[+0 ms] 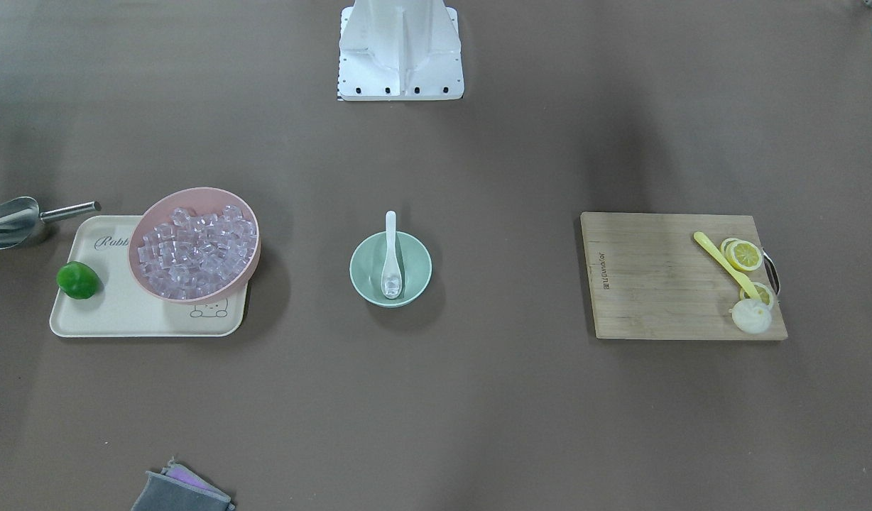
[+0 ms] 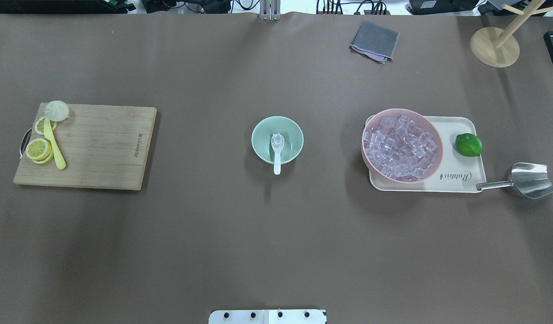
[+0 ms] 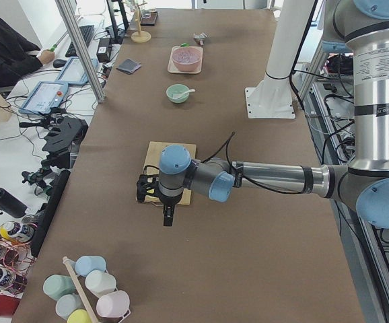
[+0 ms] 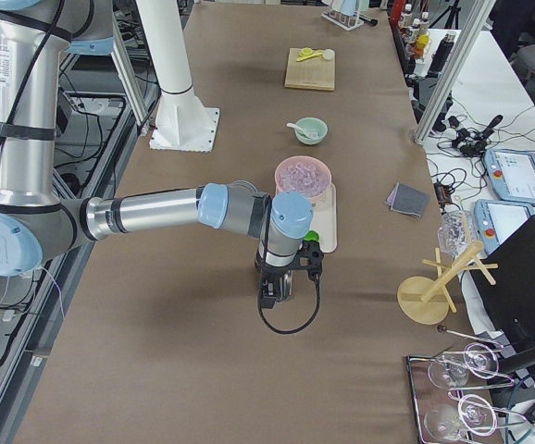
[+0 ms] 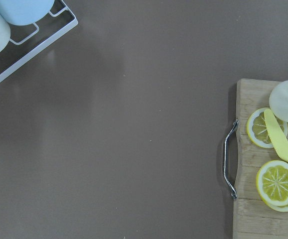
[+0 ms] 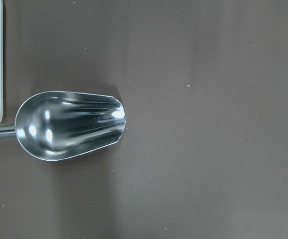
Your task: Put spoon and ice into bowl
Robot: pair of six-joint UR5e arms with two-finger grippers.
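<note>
Seen from across the table, facing the robot: a small mint-green bowl (image 1: 361,273) sits mid-table. The white plastic spoon (image 1: 391,255) lies in it, scoop down in the bowl and handle resting on the far rim. One clear ice cube (image 1: 392,287) sits in the scoop.

To the left is a cream tray (image 1: 123,316) with "Rabbit" in grey script and a small cartoon animal face drawn on it. It carries a pink bowl (image 1: 139,238) heaped with ice cubes and a green lime (image 1: 78,279). A metal scoop (image 1: 10,221) lies just beyond the tray's far left corner.

To the right is a wooden cutting board (image 1: 656,284) with a short brand mark printed along one edge (too small to read with confidence). Lemon slices (image 1: 745,254), a thin yellow utensil (image 1: 723,264) and a white bun-like piece (image 1: 751,316) sit at its right end.

The left gripper (image 3: 168,215) hangs, pointing down, near the board's end. The right gripper (image 4: 272,294) hangs beyond the tray's end, by the scoop. Only the side cameras show them, so I cannot tell how wide either stands, but both grip nothing.

The table (image 1: 478,397) has a plain brown covering, with a folded grey cloth (image 1: 177,492) at the near edge. Beside it, operators' desks hold tablets, cables and bottles.
</note>
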